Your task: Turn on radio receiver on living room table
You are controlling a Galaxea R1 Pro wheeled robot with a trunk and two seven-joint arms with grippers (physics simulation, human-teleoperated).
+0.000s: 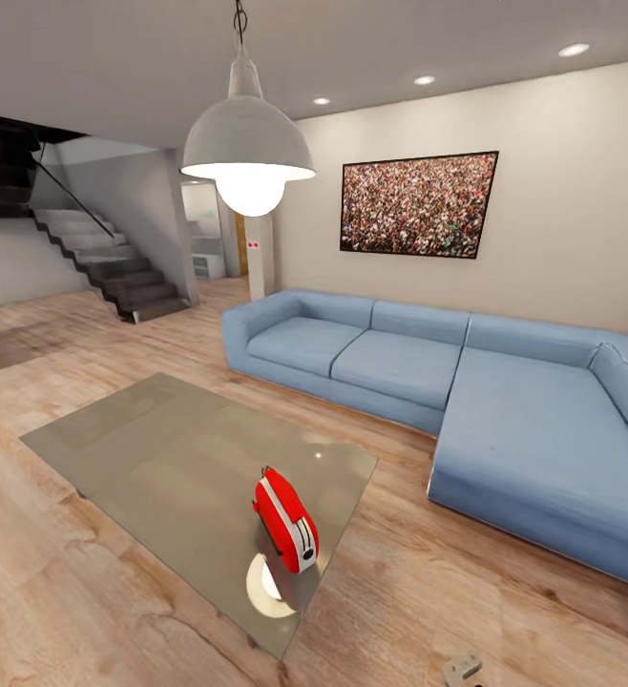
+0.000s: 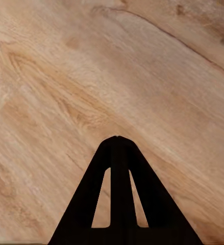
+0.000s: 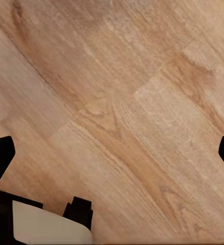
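Note:
The red radio receiver [image 1: 285,520] with white side panels stands upright on the near right part of the low glass-topped table [image 1: 161,448], its narrow end toward me. In the left wrist view my left gripper [image 2: 117,139] hangs over bare wood floor, its two dark fingers meeting at one tip, shut on nothing. My right gripper [image 3: 113,153] also hangs over the wood floor, with its fingers [image 3: 0,153] spread to the picture's two sides, open and empty. Both grippers are well short of the table.
A blue sectional sofa [image 1: 467,382] runs behind and to the right of the table. A white pendant lamp [image 1: 247,153] hangs above it, and a framed crowd picture [image 1: 419,203] is on the wall. Stairs [image 1: 114,267] rise at the back left. Wood floor [image 1: 419,592] lies between table and sofa.

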